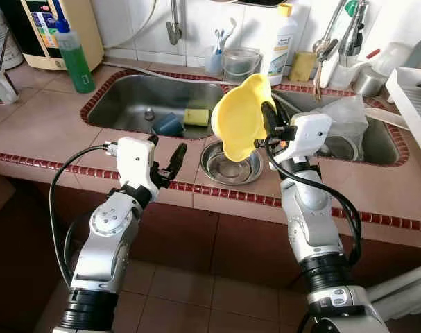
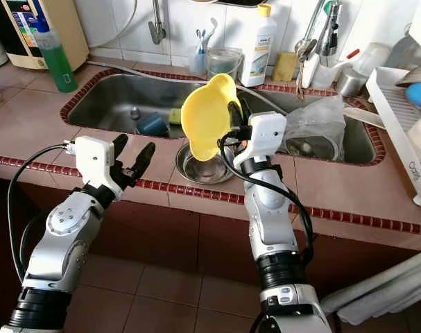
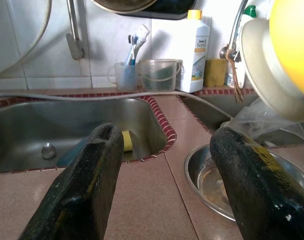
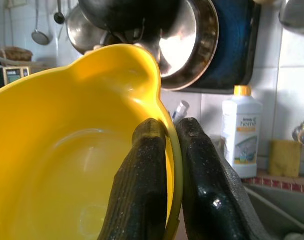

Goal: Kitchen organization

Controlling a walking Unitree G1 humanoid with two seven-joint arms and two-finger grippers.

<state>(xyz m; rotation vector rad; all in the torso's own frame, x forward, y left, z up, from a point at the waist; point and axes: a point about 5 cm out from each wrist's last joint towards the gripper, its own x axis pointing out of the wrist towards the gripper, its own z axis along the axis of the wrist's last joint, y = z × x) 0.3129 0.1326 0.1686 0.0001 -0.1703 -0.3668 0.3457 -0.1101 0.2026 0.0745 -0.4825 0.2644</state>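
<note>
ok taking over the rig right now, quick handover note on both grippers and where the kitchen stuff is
Right gripper: shut on the rim of the yellow bowl, held up tilted above the counter, over the steel bowl.
Left gripper: open, holding nothing, hovering over the counter edge left of the steel bowl.
Things: steel bowl sits on the counter strip between the two sink basins. Left sink holds a blue cup and a yellow sponge. Dish rack stands at the far right.
Done: yellow bowl picked up.
Left: set the yellow bowl down somewhere; steel bowl and sink items untouched.
</note>
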